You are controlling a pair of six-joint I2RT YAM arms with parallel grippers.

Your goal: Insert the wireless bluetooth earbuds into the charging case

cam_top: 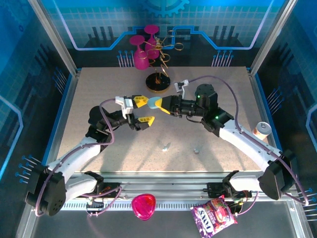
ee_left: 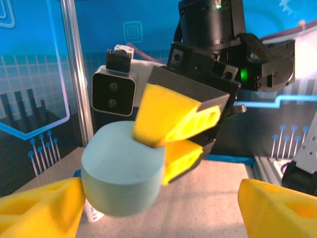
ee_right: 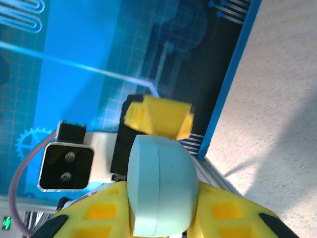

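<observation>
— What lay nearest?

— Two pale specks I took for the earbuds, loose on the worktop in the lower middle of the top view, well apart from both arms.

— And the charging case?

— Mid-frame, in the air, with its lid shut. The right jaws were clamped on one end. The left jaws stood open astride it, one side just beside the shell.

— The risk?

— A smooth, rounded shell pinched near its edge could pivot or squirt out if the left jaws closed off-centre. It could then drop and scatter the earbuds.
</observation>
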